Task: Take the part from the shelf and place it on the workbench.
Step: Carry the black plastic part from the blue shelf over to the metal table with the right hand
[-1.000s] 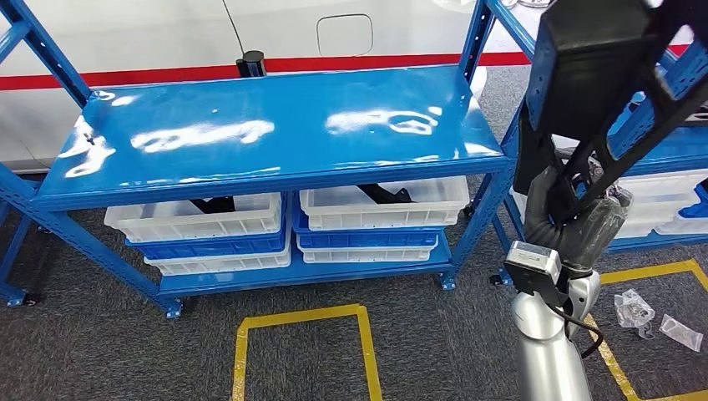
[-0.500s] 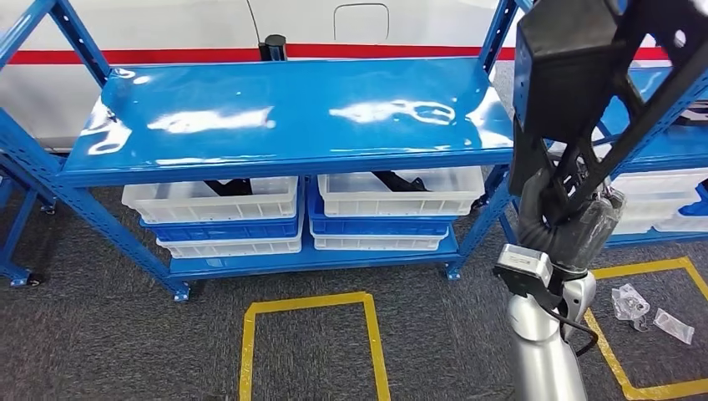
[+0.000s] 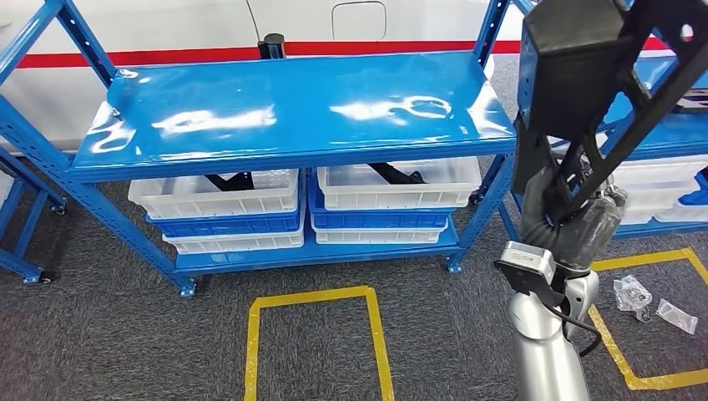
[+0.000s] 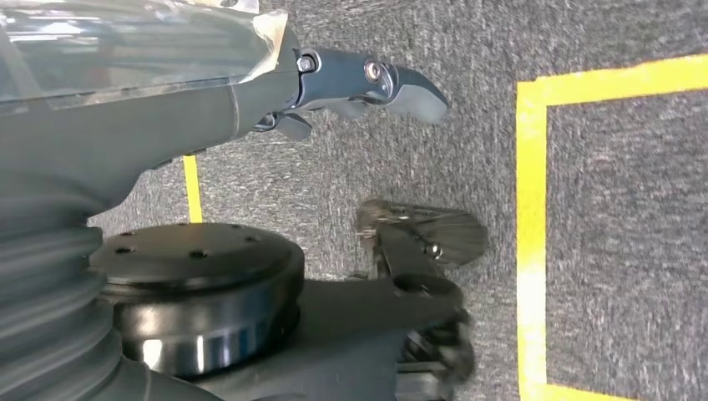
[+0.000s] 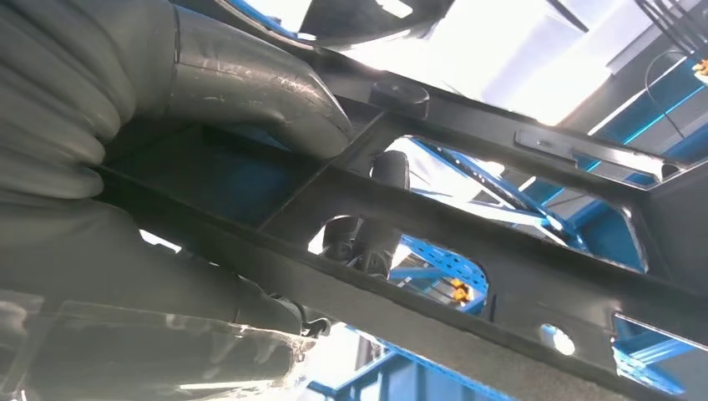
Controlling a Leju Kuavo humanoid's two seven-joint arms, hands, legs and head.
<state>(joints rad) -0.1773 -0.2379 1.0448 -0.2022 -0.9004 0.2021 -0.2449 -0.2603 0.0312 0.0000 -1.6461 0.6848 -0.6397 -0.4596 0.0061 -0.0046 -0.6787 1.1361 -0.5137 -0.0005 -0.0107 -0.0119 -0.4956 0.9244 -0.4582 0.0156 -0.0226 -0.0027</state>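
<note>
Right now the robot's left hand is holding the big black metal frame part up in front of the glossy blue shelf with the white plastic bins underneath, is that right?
Not quite: the right hand grips the black metal frame part, as the head view shows. The rest stands: it is held up beside the glossy blue shelf, with white plastic bins underneath. The left hand hangs over the carpet, holding nothing.

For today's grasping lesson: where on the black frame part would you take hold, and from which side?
Grip a slim strut of the black frame part, beside an opening, as the right hand does from below. The open lattice lets fingers wrap a bar; the boxy upper end looks too broad.
</note>
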